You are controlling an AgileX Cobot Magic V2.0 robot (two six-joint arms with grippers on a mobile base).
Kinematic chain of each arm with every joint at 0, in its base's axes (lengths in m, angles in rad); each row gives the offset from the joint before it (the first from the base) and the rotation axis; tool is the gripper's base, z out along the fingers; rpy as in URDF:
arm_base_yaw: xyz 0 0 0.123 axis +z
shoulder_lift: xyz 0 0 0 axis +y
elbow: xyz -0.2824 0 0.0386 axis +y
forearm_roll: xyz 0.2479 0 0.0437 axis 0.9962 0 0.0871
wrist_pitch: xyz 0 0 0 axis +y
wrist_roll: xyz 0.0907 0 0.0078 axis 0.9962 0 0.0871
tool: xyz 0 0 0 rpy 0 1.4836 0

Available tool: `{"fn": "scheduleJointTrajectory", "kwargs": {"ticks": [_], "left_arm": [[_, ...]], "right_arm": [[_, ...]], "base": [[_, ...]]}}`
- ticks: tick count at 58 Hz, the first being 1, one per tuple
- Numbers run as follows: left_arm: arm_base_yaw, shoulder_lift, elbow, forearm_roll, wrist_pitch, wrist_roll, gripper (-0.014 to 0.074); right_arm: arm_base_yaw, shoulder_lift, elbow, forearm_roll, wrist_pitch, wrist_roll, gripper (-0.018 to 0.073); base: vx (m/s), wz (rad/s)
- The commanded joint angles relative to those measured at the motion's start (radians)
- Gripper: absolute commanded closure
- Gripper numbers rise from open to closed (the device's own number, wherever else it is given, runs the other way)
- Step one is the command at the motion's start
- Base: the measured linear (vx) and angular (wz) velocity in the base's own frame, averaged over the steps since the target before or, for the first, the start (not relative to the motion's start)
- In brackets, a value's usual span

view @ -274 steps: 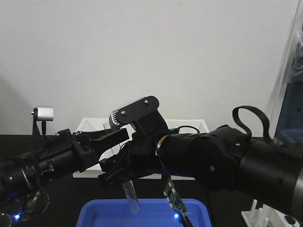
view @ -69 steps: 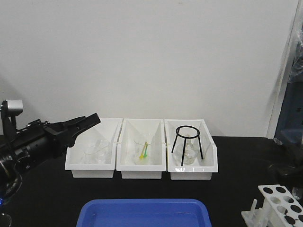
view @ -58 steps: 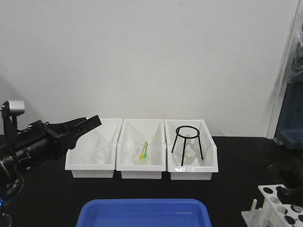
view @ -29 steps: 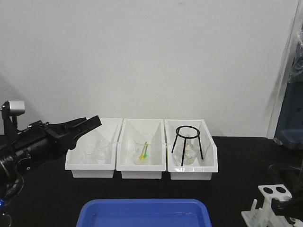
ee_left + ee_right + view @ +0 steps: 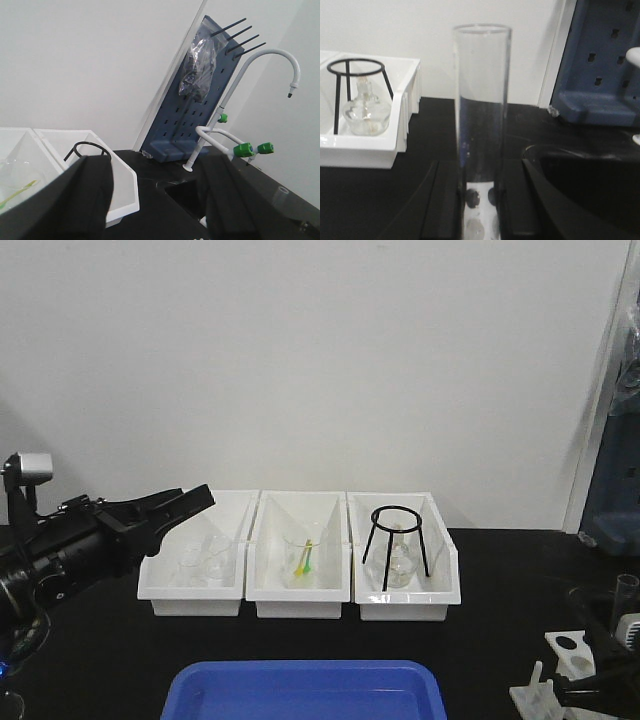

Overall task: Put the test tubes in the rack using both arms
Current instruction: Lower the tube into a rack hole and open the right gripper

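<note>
Right pincer: closed on one tube. My two black fingers press its lower part from either side. The tube stands upright, open mouth on top, and looks empty.

Position of the tube: at the right edge of the black table, directly over the rack. In my wrist view, white plastic with dark round holes shows behind the glass at the tube's foot. I cannot tell whether the tip has entered a hole. The front view shows only part of the rack; the rest is hidden behind my arm.

Left pincer: fingers apart, nothing between them. It hangs above the leftmost of the three bins, pointing toward the right, well apart from the rack.

Other items:
- Tripod in the right bin, standing over a small glass flask.
- Beakers in the left bin.
- Blue tray at the near edge of the table.
- Blue pegboard and faucet past the right bin.
</note>
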State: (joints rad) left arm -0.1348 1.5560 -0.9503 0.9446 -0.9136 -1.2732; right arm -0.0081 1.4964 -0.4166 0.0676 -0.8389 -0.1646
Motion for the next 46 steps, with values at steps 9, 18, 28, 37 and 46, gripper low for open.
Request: {"fn": "scheduleJointTrajectory", "kwargs": {"ticks": [9,18,28,37,46], "left_arm": [[0.0,-0.036,-0.035,-0.049,-0.044,0.011,0.0081],[0.0,-0.036,-0.035,-0.049,-0.034,0.011,0.0081],[0.0,-0.036,-0.035,-0.049,-0.029,0.011,0.0081],[0.0,-0.036,-0.035,-0.049,-0.029,0.011,0.0081],[0.0,-0.036,-0.035,-0.049,-0.007,0.011,0.0081]], "right_arm": [[-0.006,0.056,-0.028,-0.009,-0.165,0.027,0.0566],[-0.006,0.116,-0.028,-0.009,-0.216,0.038,0.0566],[-0.006,0.145,-0.028,-0.01,-0.238,0.038,0.0566],[-0.006,0.145,-0.028,-0.01,-0.266,0.038,0.0566],[-0.006,0.145,-0.027,-0.01,-0.306,0.038,0.0566]], "base": [[0.0,0.0],[0.0,0.0],[0.0,0.0],[0.0,0.0],[0.0,0.0]]}}
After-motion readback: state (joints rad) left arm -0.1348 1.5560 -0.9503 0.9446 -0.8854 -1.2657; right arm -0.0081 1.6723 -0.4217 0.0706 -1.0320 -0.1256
